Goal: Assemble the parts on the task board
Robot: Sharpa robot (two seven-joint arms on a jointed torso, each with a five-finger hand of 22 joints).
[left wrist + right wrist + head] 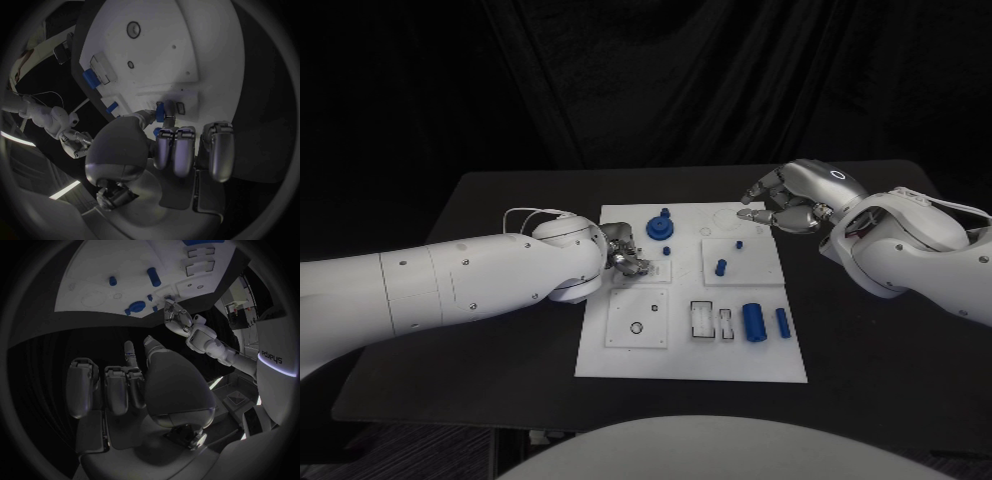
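Nearest the robot, along the near edge of the white task board (689,365), lie two blue cylinders on their sides, a thicker one (754,322) and a thinner one (782,323) just beside it, next to a row of rectangular slots (713,321). To their left a raised square plate (638,318) carries a small round hole. All of this sits on the black bench (877,360).

Further in, the left robot hand (626,254) hovers over the board's left-middle area, fingers curled down and drawn close together. In the left wrist view a small blue part (160,111) stands between the thumb and the tips of the curled fingers (175,150); whether the hand actually pinches it or only touches it cannot be told. A short blue peg (721,267) stands upright in the square plate to the right of that hand, and a smaller blue piece (666,250) sits just beside the hand.

Further still, a blue gear-shaped part (658,229) with a post behind it stands near the board's far edge, just beyond the left robot hand.

At the far right corner of the board, the right robot hand (788,200) is held above the surface, fingers bent inward with the fingertips (750,214) close together and pointing toward the board. The right wrist view shows its fingers (119,385) curled with nothing visible between them.
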